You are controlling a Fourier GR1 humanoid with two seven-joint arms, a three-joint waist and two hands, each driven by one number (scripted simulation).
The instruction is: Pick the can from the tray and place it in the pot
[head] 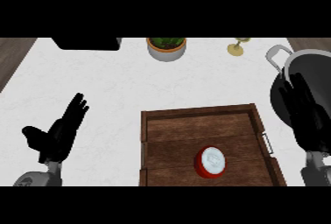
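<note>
A red can (211, 162) with a white top stands in the wooden tray (194, 127). The left hand (57, 133) rests open; the right hand (310, 120), fingers straight, overlaps the pot (298, 56).

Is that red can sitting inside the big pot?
No, the can stands on the wooden tray, well apart from the pot at the right.

One can (211, 162); one tray (194, 127); one pot (313, 61); one potted plant (167, 47); one left robot hand (57, 133); one right robot hand (310, 118)
</note>
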